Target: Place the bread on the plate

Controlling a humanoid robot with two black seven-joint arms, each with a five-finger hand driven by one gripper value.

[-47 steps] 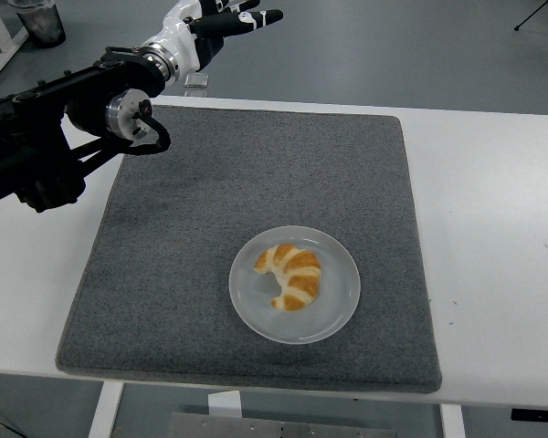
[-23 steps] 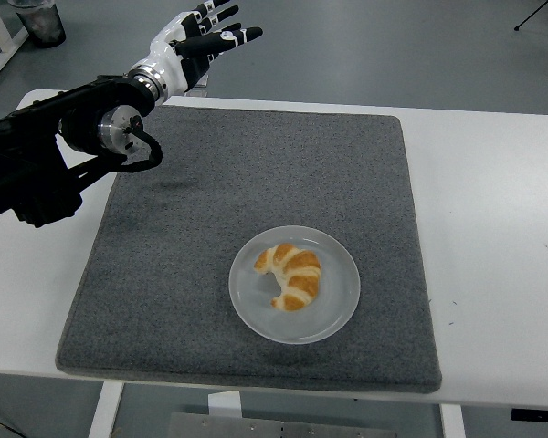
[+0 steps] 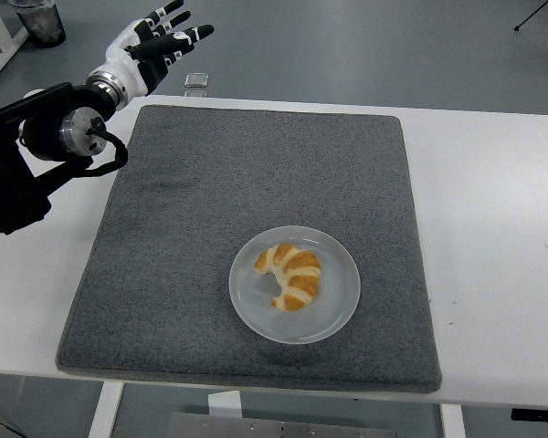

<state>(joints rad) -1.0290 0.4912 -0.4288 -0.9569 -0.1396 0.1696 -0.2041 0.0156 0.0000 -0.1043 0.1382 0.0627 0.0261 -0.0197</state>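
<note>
Head view: a croissant (image 3: 290, 276) lies on a round translucent white plate (image 3: 340, 306), curved with its two tips pointing toward the near left. It sits a little left of the plate's centre, wholly inside the rim. The plate rests on a dark grey felt mat (image 3: 256, 182), in the mat's near half and slightly right of its middle. The mat covers most of the white table (image 3: 493, 237), with bare tabletop showing to the left and right of it and along the near edge.

The left hand (image 3: 151, 46) is at the far left, raised beyond the mat's far-left corner and well apart from the plate. Its white and black fingers (image 3: 184, 36) are stretched out and spread wide, pointing right and away, and they hold nothing. The black left arm (image 3: 36, 155) comes in from the left edge over the bare tabletop beside the mat.

Beyond the table's far edge a small grey object (image 3: 195, 82) lies on the floor, too small to identify.
</note>
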